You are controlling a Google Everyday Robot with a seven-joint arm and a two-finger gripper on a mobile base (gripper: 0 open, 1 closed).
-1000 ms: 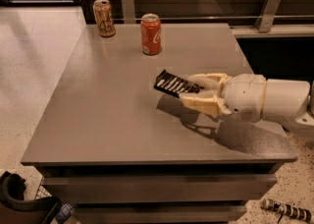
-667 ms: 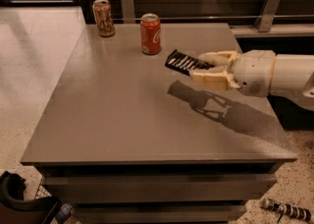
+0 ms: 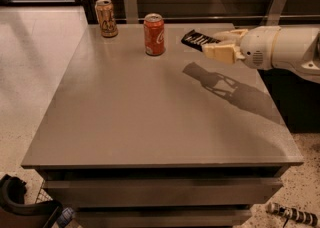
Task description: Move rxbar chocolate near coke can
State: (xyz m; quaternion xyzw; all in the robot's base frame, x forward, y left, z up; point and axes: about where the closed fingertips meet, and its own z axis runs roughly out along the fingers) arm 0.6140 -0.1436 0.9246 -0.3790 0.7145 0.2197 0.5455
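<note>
The pincer [image 3: 214, 43] hangs over the counter [image 3: 140, 122] and pinches one end of the rxbar chocolate [image 3: 196, 39], which juts out past its tips, clear of the surface. Beyond the bar, near but apart, stands the coke can [image 3: 154, 34]. A tan can [image 3: 106, 18] stands farther off.

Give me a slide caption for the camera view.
Gripper, over the far right of the table, holds the rxbar chocolate aloft, right of the coke can.
</note>
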